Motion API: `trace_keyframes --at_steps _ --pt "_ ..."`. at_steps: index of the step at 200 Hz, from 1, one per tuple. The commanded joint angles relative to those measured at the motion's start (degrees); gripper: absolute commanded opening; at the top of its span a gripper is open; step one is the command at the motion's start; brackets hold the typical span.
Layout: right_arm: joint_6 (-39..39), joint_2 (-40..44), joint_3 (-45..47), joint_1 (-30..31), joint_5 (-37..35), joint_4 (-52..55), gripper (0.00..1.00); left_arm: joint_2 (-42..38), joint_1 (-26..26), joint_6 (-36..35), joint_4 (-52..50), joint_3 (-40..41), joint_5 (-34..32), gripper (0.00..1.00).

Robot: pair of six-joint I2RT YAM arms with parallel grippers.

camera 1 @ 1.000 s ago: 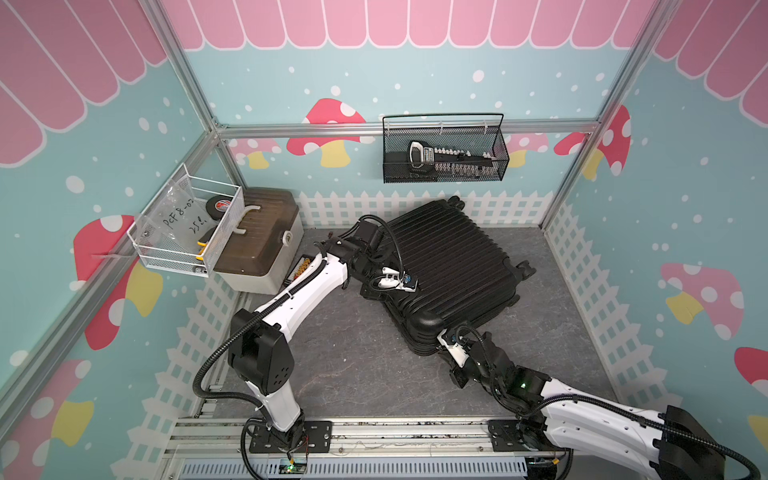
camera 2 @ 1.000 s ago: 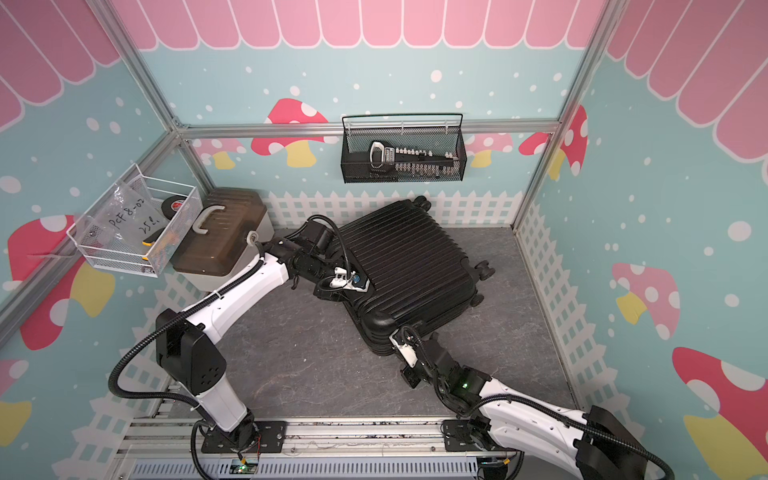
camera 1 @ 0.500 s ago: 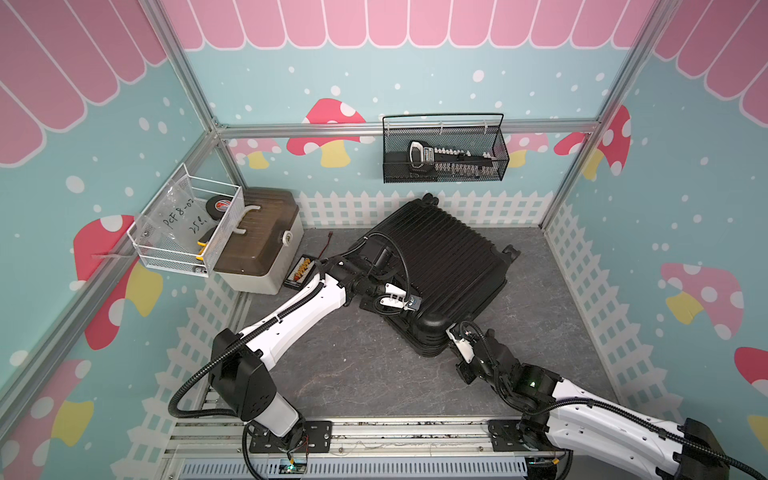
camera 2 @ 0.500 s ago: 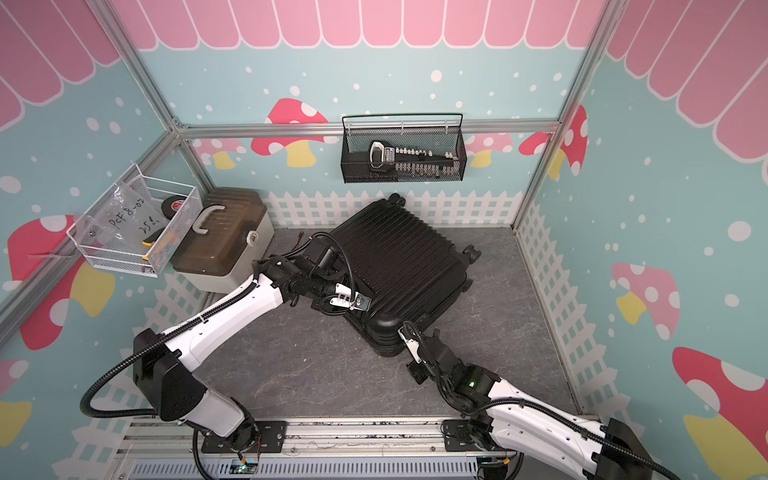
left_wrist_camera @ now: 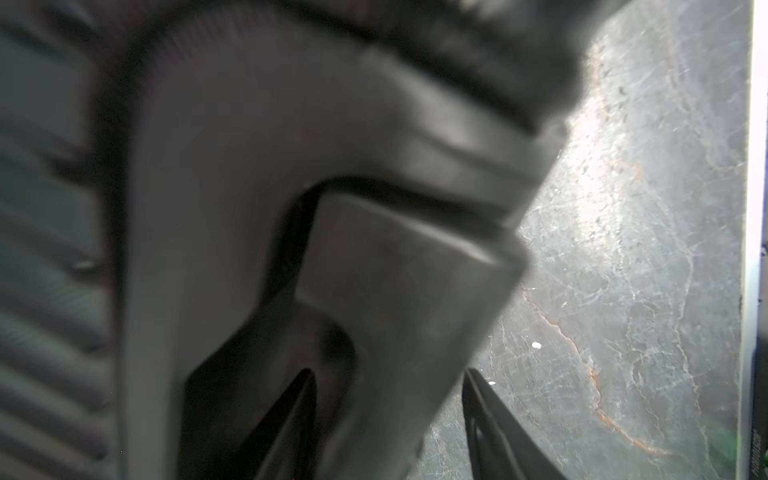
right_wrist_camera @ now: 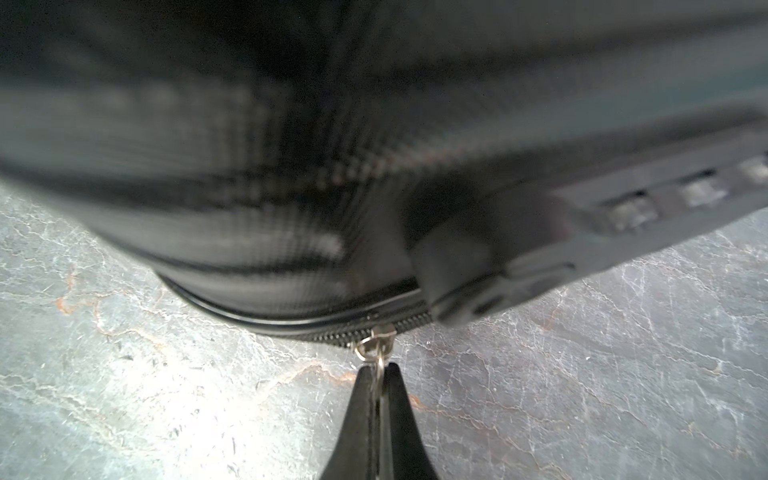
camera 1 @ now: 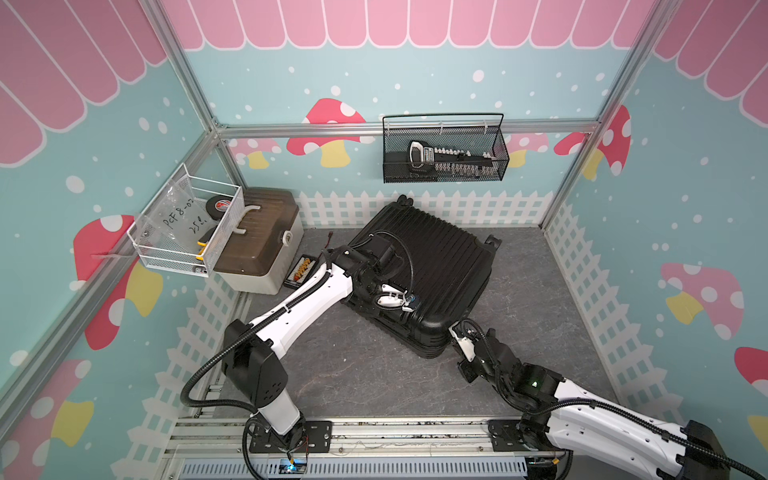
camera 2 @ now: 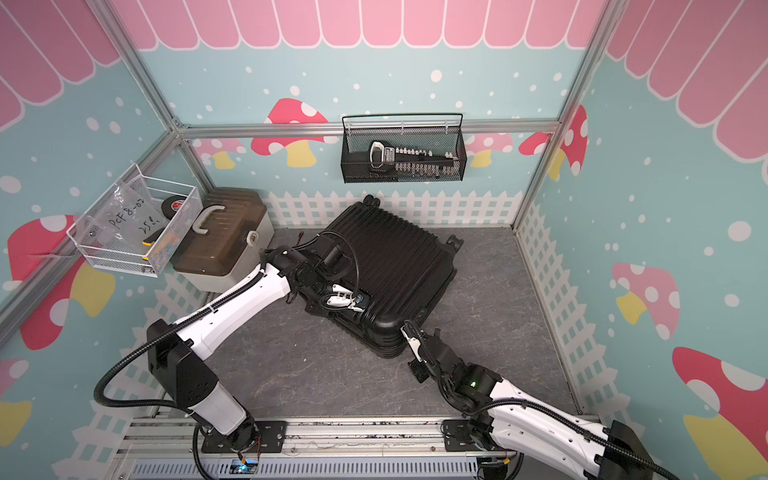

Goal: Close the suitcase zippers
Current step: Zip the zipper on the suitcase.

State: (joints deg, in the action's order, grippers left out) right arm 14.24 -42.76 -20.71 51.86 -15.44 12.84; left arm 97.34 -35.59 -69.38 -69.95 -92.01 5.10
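Suitcase (camera 1: 440, 257) has turned on the floor (camera 1: 540, 291), near the middle. Left gripper (camera 1: 404, 301) sits part open over its side; I cannot tell if it squeezes. Right gripper (right_wrist_camera: 378, 372), closest, pinches the zipper pull (right_wrist_camera: 371, 348) at the near corner; the zipper track (right_wrist_camera: 332, 337) runs sideways from it.

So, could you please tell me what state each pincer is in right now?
Left pincer: open, tips straddling a part of the suitcase, no clear grip.
Right pincer: closed on the zipper pull.
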Motion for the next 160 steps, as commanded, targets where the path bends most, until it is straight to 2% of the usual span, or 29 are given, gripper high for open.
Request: trace_keyframes --at_steps 1,19,37,59,98,160 --pt "0.9 -0.2 -1.6 -0.4 -2.7 -1.9 0.0 2.2 0.1 -0.7 -0.6 -0.1 -2.0 0.55" --pt "0.5 -0.1 -1.4 -0.4 -1.7 -2.4 0.0 1.9 0.0 -0.7 4.4 2.5 -4.2 0.51" --pt "-0.8 0.0 -1.0 -0.4 0.8 -3.1 0.0 0.7 0.0 0.8 7.9 3.6 -4.5 0.37" --pt "-3.5 0.7 -0.6 -0.5 5.4 -4.3 0.0 -0.7 -0.5 5.5 8.9 1.2 -3.6 0.22" --pt "-7.4 3.0 0.3 -0.4 14.6 -6.3 0.0 -3.6 -0.6 11.2 13.5 -2.2 -2.7 0.14" --pt "-9.1 3.1 0.8 -0.4 23.3 -8.7 0.0 -1.4 -1.8 20.4 16.6 -7.3 -10.8 0.07"
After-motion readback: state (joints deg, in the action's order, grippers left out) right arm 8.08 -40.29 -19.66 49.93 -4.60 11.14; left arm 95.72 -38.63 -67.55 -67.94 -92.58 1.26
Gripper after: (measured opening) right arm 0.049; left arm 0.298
